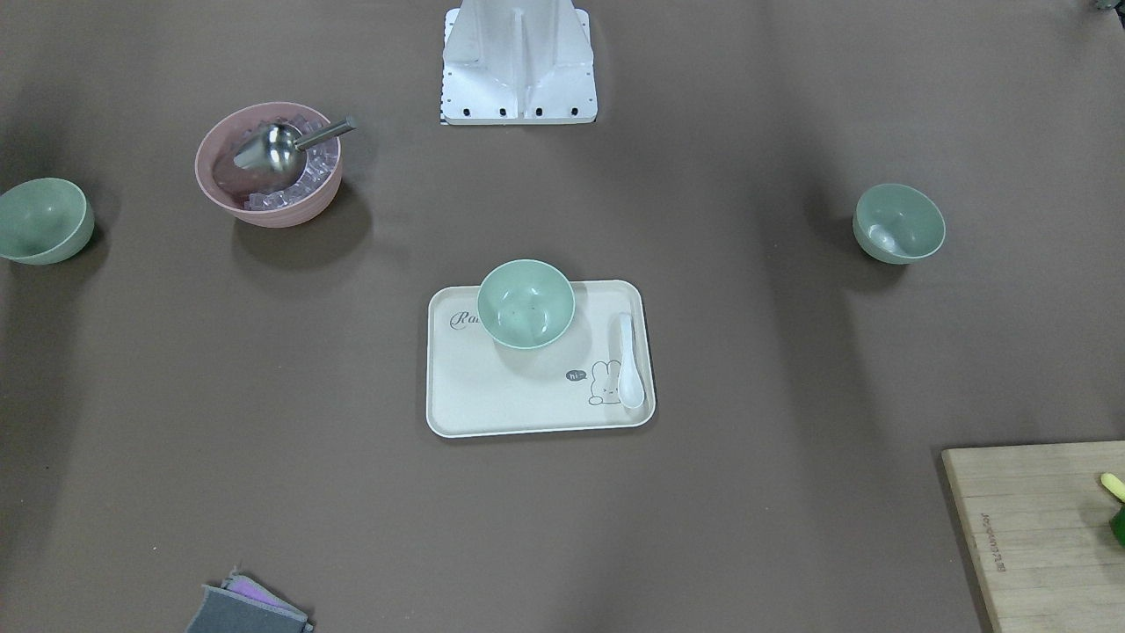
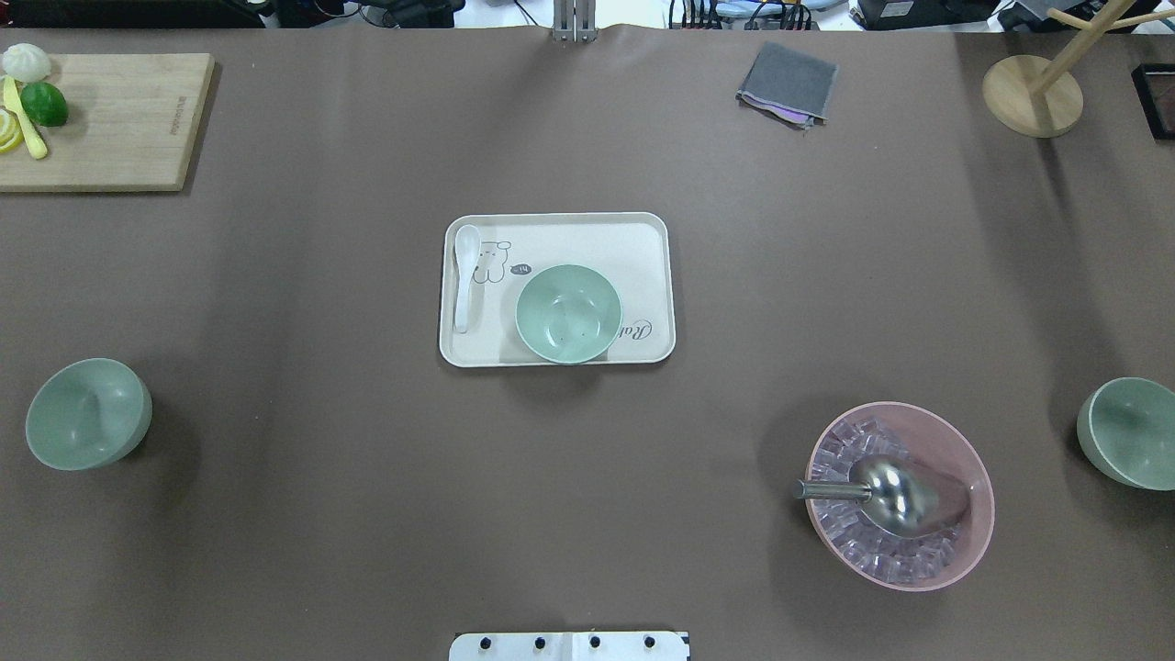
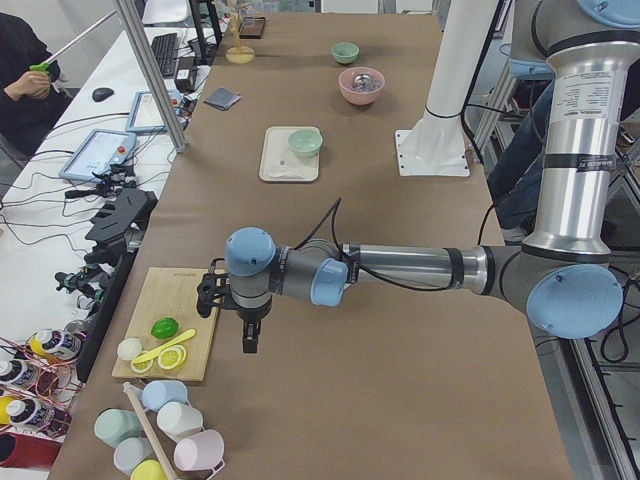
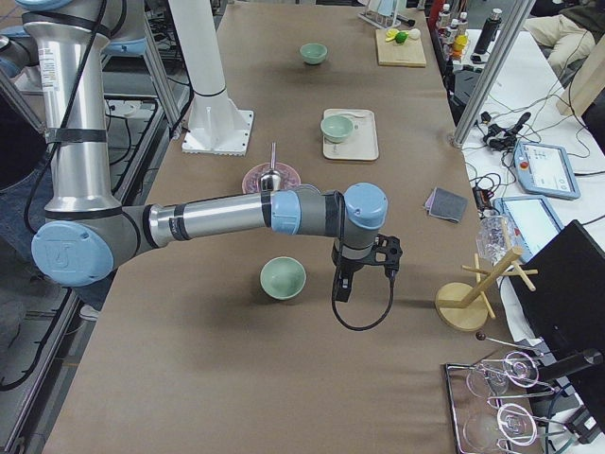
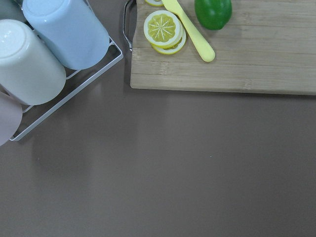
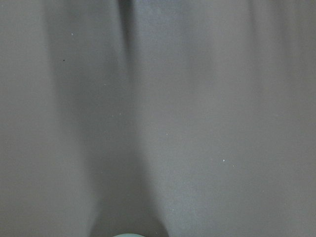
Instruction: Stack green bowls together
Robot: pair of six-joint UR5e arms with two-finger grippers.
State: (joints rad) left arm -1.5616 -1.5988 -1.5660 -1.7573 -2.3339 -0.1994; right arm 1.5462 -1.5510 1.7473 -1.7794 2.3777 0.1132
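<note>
Nothing is stacked yet: the centre green bowl [image 2: 568, 313] sits on the tray [image 2: 643, 240], the left green bowl [image 2: 88, 413] near the left edge of the counter [image 2: 303, 514], the right green bowl [image 2: 1127, 431] near its right edge. Whether the left gripper [image 3: 248, 338] or right gripper [image 4: 341, 287] is clenched, I cannot tell

Near arm, the left one, stretches across the table w/ left gripper [image 3: 248, 342] hanging tip-down just beside cutting board [image 3: 178, 300]; can't tell if it's open. Lime [image 3: 164, 327] & lemon slices [image 3: 172, 357] on the board. Farther along: green bowl [image 3: 305, 144] on tray [image 3: 281, 168], then pink bowl [image 3: 361, 86], 2nd green bowl [image 3: 345, 51] beyond.
</note>
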